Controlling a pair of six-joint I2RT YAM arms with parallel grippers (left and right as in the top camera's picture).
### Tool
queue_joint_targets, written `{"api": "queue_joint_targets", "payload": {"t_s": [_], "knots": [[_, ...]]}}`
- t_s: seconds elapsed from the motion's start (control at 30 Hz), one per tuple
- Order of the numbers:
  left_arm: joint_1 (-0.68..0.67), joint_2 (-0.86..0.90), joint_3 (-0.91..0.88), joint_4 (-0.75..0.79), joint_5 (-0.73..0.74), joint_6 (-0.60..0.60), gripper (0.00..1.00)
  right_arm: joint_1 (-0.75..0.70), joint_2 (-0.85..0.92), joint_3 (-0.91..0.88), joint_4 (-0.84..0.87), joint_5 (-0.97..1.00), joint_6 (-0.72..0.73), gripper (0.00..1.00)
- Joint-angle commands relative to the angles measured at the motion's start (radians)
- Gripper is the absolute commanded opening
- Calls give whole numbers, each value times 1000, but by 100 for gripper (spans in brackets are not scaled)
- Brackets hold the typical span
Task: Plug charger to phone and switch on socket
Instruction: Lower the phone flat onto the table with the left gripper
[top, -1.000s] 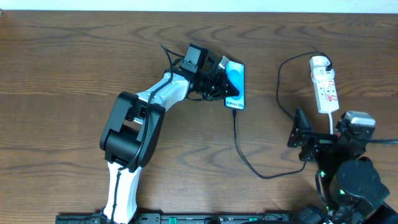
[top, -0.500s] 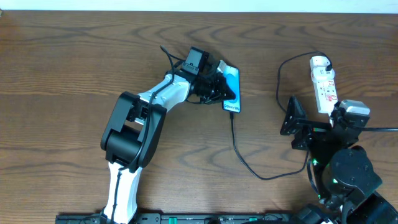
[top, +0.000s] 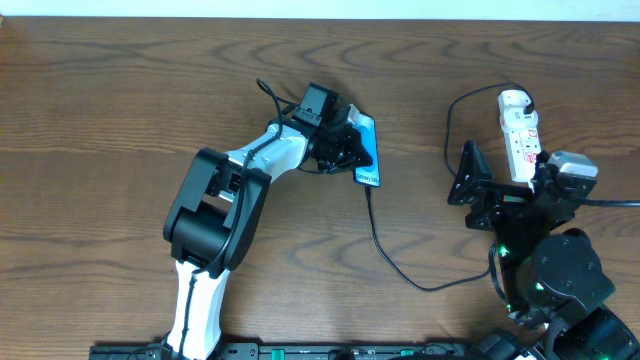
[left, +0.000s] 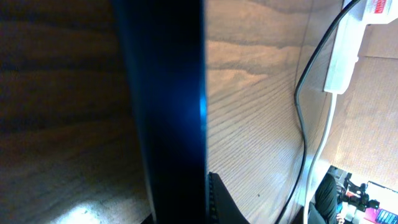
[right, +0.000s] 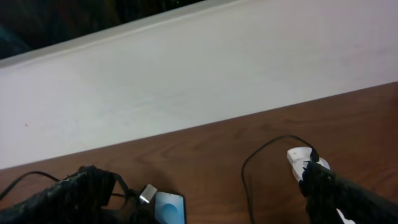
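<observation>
My left gripper is shut on the phone and holds it tilted up on its edge at the middle back of the table. In the left wrist view the phone shows edge-on as a dark blue band. The charger cable meets the phone's lower edge, curves across the table and loops up to the far end of the white socket strip. My right gripper is open and empty, just left of the socket's near end. The right wrist view shows the phone and the socket.
The socket's white cord runs from its near end and goes behind the right arm. The left arm's body stands at the left centre. The table's back edge meets a white wall.
My left gripper has shifted the phone a little left and tipped it further onto its edge, dragging the cable end along. My right arm has moved up and left, closer to the socket.
</observation>
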Motion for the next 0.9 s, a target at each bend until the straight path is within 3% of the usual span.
{"api": "queue_joint_targets", "payload": {"t_s": [0.0,0.13,0.17,0.3,0.87], "knots": [[-22,-19,1,-26,-8,10,9,0,1,5,-23,-27,-10,99],[-37,-19,1,-39,-8,10,17,0,1,5,-59,-55,-6,99],[-41,-19,1,-39,-8,10,27,-1,1,5,-66,-53,-7,99],[-46,-19,1,-39,-8,11,39,-1,1,5,-71,-53,-7,99],[-45,-19,1,-39,-76,70,42,-1,1,5,-129,-53,-7,99]]}}
